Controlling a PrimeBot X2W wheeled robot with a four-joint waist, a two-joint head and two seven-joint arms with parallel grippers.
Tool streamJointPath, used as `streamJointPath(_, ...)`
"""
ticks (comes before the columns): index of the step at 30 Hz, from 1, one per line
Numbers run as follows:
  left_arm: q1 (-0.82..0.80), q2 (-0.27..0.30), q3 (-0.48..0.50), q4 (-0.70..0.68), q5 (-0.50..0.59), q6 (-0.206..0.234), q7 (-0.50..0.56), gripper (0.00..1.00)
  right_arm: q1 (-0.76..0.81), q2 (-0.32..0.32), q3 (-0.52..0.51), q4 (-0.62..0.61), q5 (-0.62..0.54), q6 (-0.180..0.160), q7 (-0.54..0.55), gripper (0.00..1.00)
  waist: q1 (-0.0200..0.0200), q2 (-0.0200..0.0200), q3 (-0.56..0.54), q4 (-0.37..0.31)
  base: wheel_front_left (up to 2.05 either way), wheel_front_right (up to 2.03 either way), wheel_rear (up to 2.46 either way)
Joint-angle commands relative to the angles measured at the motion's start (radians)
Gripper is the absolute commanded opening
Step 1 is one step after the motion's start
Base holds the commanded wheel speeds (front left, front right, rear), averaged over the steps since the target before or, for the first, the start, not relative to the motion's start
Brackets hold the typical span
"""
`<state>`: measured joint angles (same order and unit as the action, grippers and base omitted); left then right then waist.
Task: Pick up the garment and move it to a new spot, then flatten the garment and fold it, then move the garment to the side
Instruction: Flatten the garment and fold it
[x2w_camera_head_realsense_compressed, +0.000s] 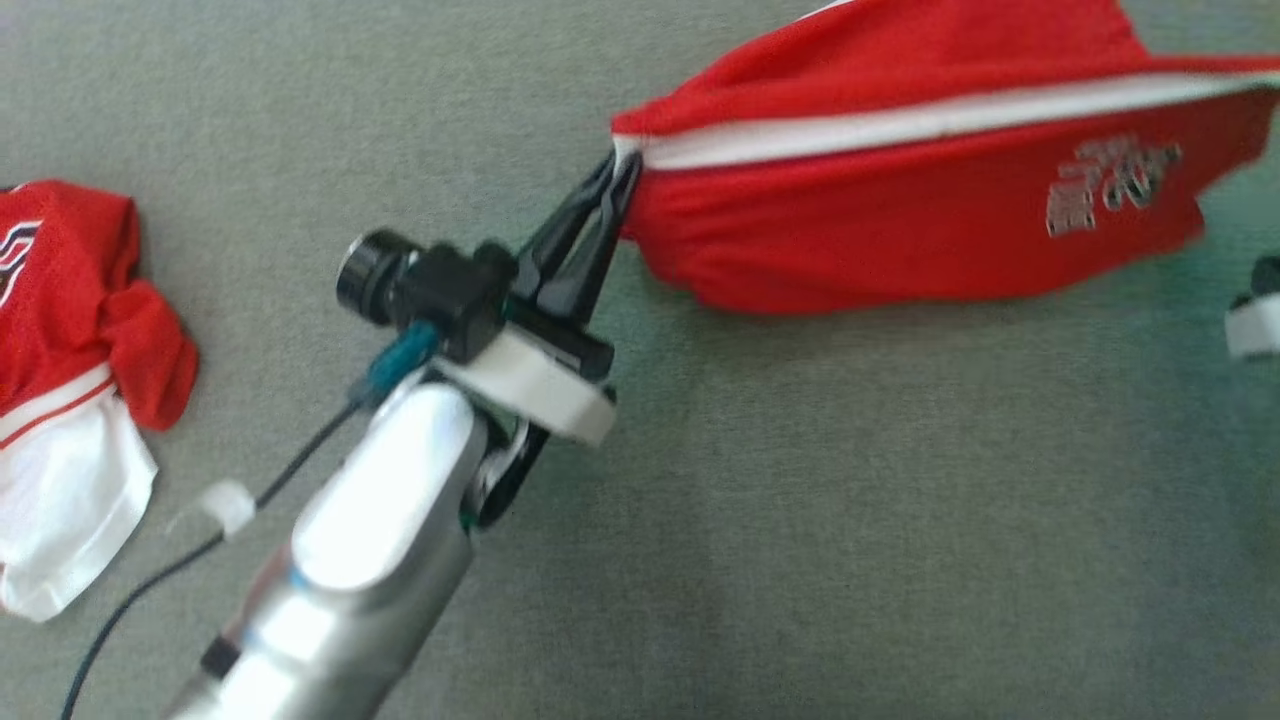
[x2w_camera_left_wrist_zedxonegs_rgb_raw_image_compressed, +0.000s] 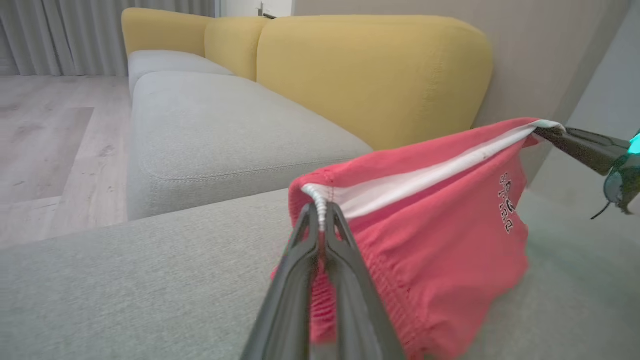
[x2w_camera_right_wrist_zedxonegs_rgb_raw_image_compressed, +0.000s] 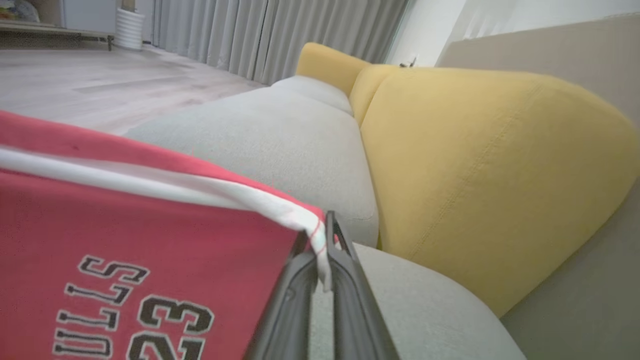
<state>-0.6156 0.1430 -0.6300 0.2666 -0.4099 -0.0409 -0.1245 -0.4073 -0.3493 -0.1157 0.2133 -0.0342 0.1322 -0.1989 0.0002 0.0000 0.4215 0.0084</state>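
The garment (x2w_camera_head_realsense_compressed: 900, 230) is a pair of red shorts with a white side stripe and a printed logo. It hangs stretched between both grippers just above the grey sofa seat (x2w_camera_head_realsense_compressed: 800, 520). My left gripper (x2w_camera_head_realsense_compressed: 618, 180) is shut on the waist end of the stripe, where the left wrist view shows the gathered white edge pinched between its fingertips (x2w_camera_left_wrist_zedxonegs_rgb_raw_image_compressed: 320, 210). The same view shows my right gripper (x2w_camera_left_wrist_zedxonegs_rgb_raw_image_compressed: 550, 134) shut on the other end of the stripe. In the right wrist view, its fingertips (x2w_camera_right_wrist_zedxonegs_rgb_raw_image_compressed: 320, 240) pinch the white corner, with the garment (x2w_camera_right_wrist_zedxonegs_rgb_raw_image_compressed: 125, 215) hanging to their left.
A second red and white jersey (x2w_camera_head_realsense_compressed: 70, 330) lies crumpled at the left of the seat. Yellow back cushions (x2w_camera_left_wrist_zedxonegs_rgb_raw_image_compressed: 375, 75) stand behind the seat. The wooden floor (x2w_camera_left_wrist_zedxonegs_rgb_raw_image_compressed: 50, 150) lies beyond the sofa's edge. A white and black part of the right arm (x2w_camera_head_realsense_compressed: 1255, 320) shows at the right edge.
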Motion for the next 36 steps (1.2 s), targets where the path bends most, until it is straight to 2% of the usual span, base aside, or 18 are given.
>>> streamJointPath(1, -0.054, -0.001, 0.034, 0.018, 0.012, 0.001, -0.007, 0.00, -0.042, -0.044, 0.037, 0.027, 0.019, -0.002, 0.010, 0.00, -0.0002, 0.0000, 0.015, 0.016, 0.00, 0.00, 0.00)
streamJointPath(4, -0.114, -0.020, 0.027, 0.105, 0.031, 0.006, -0.018, 0.00, -0.118, -0.076, 0.083, 0.128, 0.037, -0.002, 0.026, 0.00, -0.0002, 0.0000, 0.024, 0.027, 0.00, 0.00, 0.00)
streamJointPath(8, -0.178, -0.052, 0.013, 0.216, 0.025, -0.008, -0.034, 0.00, -0.204, -0.103, 0.143, 0.244, 0.056, -0.002, 0.022, 0.00, -0.0002, 0.0000, 0.039, 0.040, 0.00, 0.00, 0.00)
streamJointPath(15, -0.296, -0.080, -0.011, 0.398, 0.036, -0.014, -0.091, 0.00, -0.342, -0.107, 0.225, 0.406, 0.064, -0.002, -0.005, 0.00, -0.0002, 0.0000, 0.081, 0.041, 0.00, 0.00, 0.00)
streamJointPath(21, -0.359, -0.088, -0.022, 0.471, 0.046, -0.005, -0.129, 0.00, -0.418, -0.094, 0.252, 0.487, 0.058, -0.002, -0.028, 0.00, -0.0002, 0.0000, 0.105, 0.037, 0.00, 0.00, 0.00)
streamJointPath(22, -0.367, -0.090, -0.024, 0.481, 0.047, -0.003, -0.132, 0.00, -0.431, -0.092, 0.254, 0.501, 0.056, -0.002, -0.033, 0.22, -0.0002, 0.0000, 0.109, 0.037, 0.00, 0.00, 0.00)
streamJointPath(23, -0.373, -0.090, -0.026, 0.489, 0.047, -0.001, -0.134, 0.00, -0.442, -0.088, 0.255, 0.512, 0.055, -0.002, -0.038, 0.78, -0.0002, 0.0000, 0.112, 0.037, 0.00, 0.00, 0.00)
streamJointPath(24, -0.378, -0.091, -0.028, 0.495, 0.046, 0.001, -0.135, 0.07, -0.453, -0.084, 0.251, 0.519, 0.053, -0.002, -0.044, 1.00, -0.0002, 0.0000, 0.115, 0.037, 0.00, 0.00, 0.00)
streamJointPath(25, -0.381, -0.091, -0.030, 0.499, 0.046, 0.003, -0.136, 0.33, -0.462, -0.080, 0.245, 0.524, 0.050, -0.002, -0.049, 1.00, -0.0002, 0.0000, 0.116, 0.038, 0.00, 0.00, 0.00)
streamJointPath(26, -0.384, -0.092, -0.028, 0.494, 0.046, 0.009, -0.136, 0.70, -0.470, -0.075, 0.236, 0.526, 0.047, -0.002, -0.054, 1.00, -0.0002, 0.0000, 0.118, 0.038, 0.00, 0.00, 0.00)
streamJointPath(27, -0.384, -0.092, -0.026, 0.482, 0.048, 0.018, -0.137, 1.00, -0.475, -0.071, 0.226, 0.525, 0.040, -0.002, -0.057, 1.00, -0.0002, 0.0000, 0.119, 0.040, 0.00, 0.00, 0.00)
streamJointPath(31, -0.347, -0.092, -0.017, 0.420, 0.052, 0.052, -0.137, 1.00, -0.457, -0.047, 0.180, 0.468, 0.022, -0.002, -0.062, 1.00, -0.0002, 0.0000, 0.106, 0.051, 0.00, 0.00, 0.00)
streamJointPath(36, -0.238, -0.093, 0.040, 0.307, 0.090, 0.135, -0.137, 1.00, -0.353, 0.009, 0.119, 0.449, 0.085, -0.002, -0.063, 1.00, -0.0002, 0.0000, 0.068, 0.065, 0.00, 0.00, 0.00)
